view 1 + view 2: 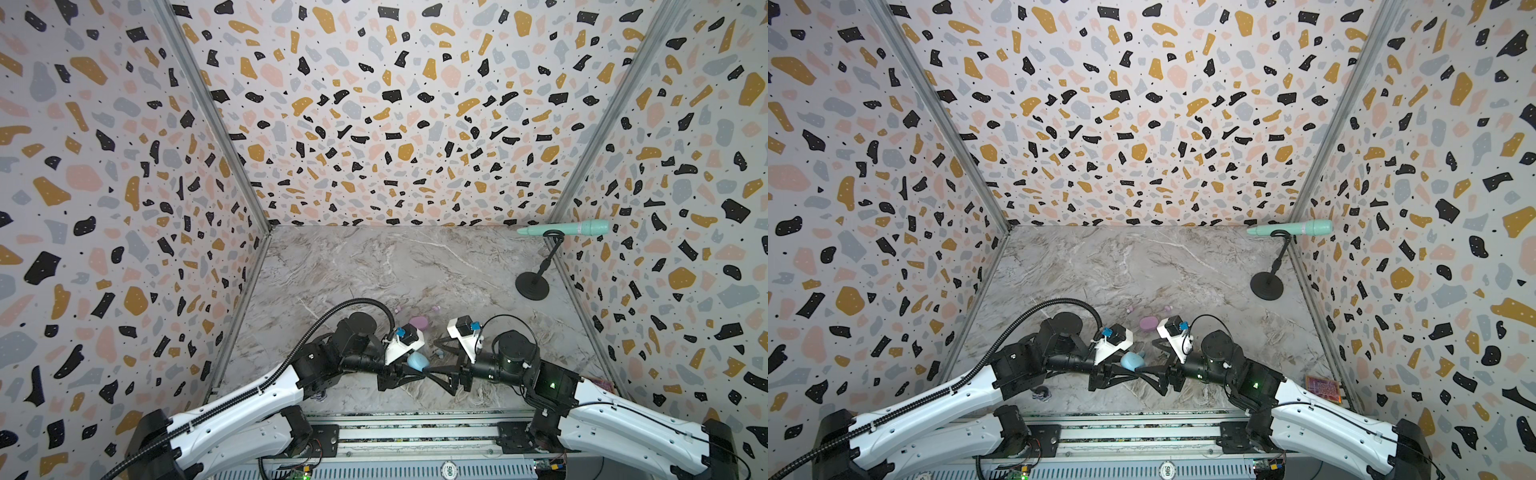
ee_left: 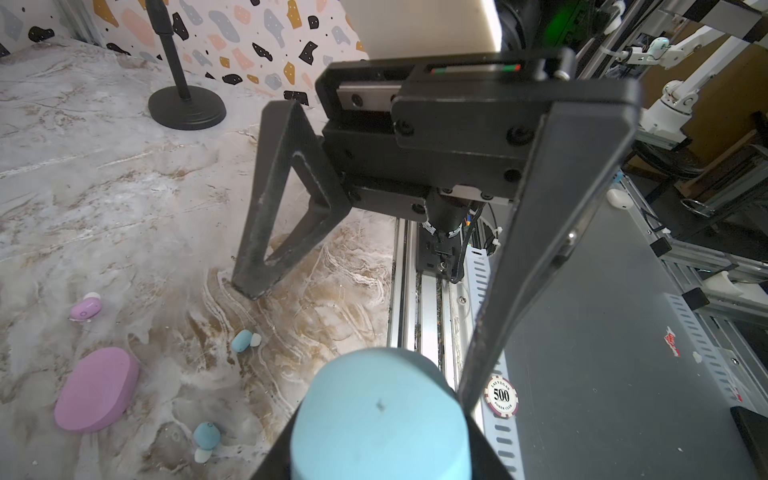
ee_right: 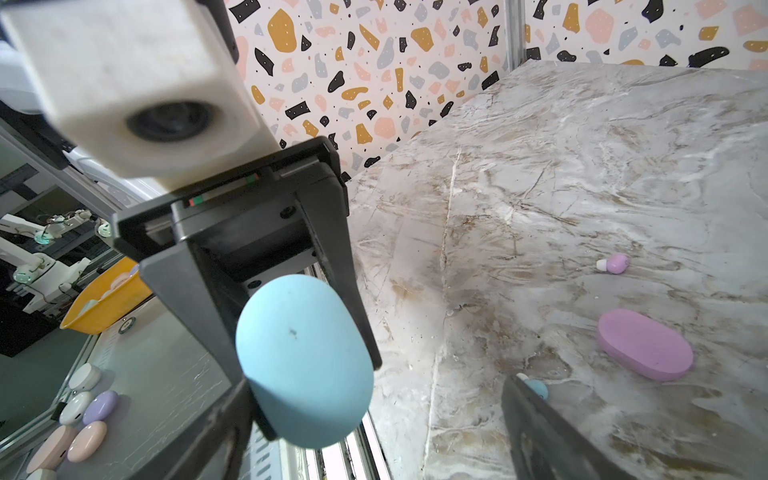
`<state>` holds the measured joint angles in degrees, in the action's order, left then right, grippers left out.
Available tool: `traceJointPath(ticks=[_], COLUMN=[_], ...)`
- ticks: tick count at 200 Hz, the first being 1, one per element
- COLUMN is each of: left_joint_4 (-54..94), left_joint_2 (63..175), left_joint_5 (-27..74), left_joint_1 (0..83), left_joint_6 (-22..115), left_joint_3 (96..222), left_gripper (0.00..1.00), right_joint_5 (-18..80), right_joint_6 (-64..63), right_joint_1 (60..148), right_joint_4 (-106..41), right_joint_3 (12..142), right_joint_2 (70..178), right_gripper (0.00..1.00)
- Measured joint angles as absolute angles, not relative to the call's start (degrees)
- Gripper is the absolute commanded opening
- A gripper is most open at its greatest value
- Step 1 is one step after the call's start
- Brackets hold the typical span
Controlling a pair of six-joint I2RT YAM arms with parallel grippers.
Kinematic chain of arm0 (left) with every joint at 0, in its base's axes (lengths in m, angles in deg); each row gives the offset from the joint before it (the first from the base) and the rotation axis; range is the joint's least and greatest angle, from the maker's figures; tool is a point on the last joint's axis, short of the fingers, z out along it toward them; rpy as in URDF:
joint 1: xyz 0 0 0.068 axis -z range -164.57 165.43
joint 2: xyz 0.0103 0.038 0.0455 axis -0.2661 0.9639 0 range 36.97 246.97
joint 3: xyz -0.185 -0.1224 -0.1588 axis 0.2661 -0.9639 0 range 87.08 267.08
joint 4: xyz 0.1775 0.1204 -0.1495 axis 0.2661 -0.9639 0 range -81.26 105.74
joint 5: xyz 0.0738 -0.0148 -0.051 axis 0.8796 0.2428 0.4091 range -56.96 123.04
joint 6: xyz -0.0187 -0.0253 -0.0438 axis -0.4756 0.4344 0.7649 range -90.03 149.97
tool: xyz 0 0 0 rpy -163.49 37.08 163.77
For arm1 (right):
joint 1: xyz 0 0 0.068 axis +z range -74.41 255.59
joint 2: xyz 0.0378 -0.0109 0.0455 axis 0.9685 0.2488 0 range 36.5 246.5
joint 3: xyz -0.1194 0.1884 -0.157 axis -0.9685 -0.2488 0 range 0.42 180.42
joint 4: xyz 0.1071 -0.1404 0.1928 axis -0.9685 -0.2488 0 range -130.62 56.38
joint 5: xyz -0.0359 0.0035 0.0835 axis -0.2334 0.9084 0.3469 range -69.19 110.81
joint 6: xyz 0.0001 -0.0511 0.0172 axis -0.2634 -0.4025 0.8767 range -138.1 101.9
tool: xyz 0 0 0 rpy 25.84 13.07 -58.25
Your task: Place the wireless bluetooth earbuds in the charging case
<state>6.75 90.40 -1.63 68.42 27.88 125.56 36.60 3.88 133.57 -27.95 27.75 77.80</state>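
Terrazzo-print walls close in a grey marble-pattern surface (image 1: 415, 266), and all you need sits at its near edge, between the 2 arms. Your left hand (image 3: 316, 395) is clamped on the pale blue oval plastic charging case (image 2: 380, 415) and holds it clear of the surface. The case's long axis runs out past the fingertips toward your right hand (image 2: 359, 345).

That right hand is spread wide and empty, facing the case. 1 of its fingers is just beside the case and the other is also held well above the surface.

The case shows only a smooth matte shell with a small dark speck. No seam or opening is in view, so treat it as closed.

1 tiny glossy pale blue earbud (image 2: 242, 340), white-tipped, lies loose below your hands. The second blue earbud (image 2: 206, 436) lies close by, below the held case. Your free right hand is the nearer one to both.

Further out, beyond both hands, a pink oval case (image 2: 97, 388) lies flat. 1 pale pink earbud (image 2: 85, 308) and the second pink earbud (image 3: 617, 264) lie on either side of it.
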Motion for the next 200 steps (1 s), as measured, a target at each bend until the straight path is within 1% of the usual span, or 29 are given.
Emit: traceJointPath(ticks=[91,172,200], left_joint_4=[6.71,5.74,5.46], left_joint_2=[90.35,90.31,90.29], left_joint_5=[-0.95,-2.24,-2.79], left_joint_1=[68.18,68.23,68.38], left_joint_6=[28.10,28.10,28.10], left_joint_3=[125.43,125.10,125.10], left_gripper=[0.00,0.00,0.00], right_joint_5=[37.15,37.04,37.04], right_joint_6=[4.16,4.65,4.71], right_joint_1=[130.27,129.28,129.15], right_joint_4=[-28.08,-27.56,-27.51], right_joint_3=[27.90,28.91,28.91], right_joint_2=[76.88,77.99,78.08], right_gripper=[0.93,0.93,0.90])
